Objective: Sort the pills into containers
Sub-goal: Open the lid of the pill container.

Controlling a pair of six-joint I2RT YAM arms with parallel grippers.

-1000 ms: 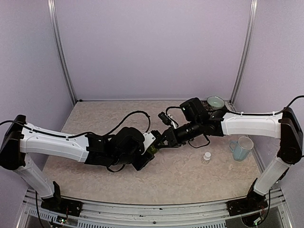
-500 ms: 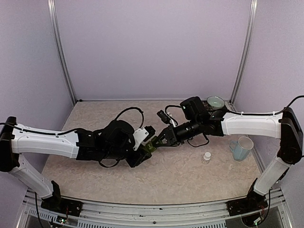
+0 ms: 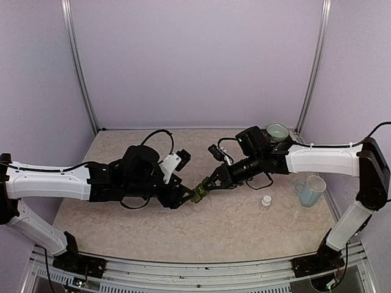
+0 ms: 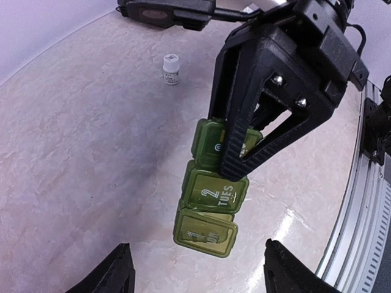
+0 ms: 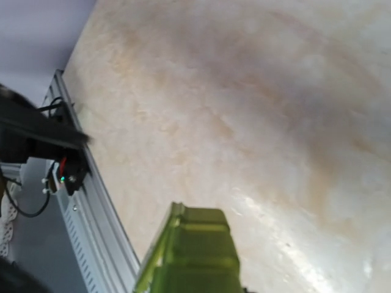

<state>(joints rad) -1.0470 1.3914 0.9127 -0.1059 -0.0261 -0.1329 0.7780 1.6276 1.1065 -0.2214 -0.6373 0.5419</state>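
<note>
The containers (image 4: 211, 201) are a dark green strip of three lidded squares, hanging lengthwise above the table. My right gripper (image 4: 241, 149) is shut on the strip's top compartment; the two lower ones, marked 2 TUES and 1, hang free. My left gripper (image 4: 201, 278) stands open at the strip's lower end, its fingertips (image 4: 119, 271) wide apart and touching nothing. From above, the containers (image 3: 198, 194) hang between the left gripper (image 3: 183, 196) and the right gripper (image 3: 206, 186). The right wrist view shows mostly the table top, with the blurred green containers (image 5: 195, 256) at the bottom edge. No loose pills are in view.
A small white bottle (image 3: 266, 202) stands on the table right of centre, also seen as the bottle (image 4: 171, 68) from the left wrist. A pale blue mug (image 3: 311, 190) sits at the right edge and a green bowl (image 3: 277, 131) at the back right. The metal rail (image 5: 91, 207) runs along the table's near edge.
My left gripper has opened, let go of the containers and risen a little. The right gripper has kept hold of the strip and barely moved it.
</note>
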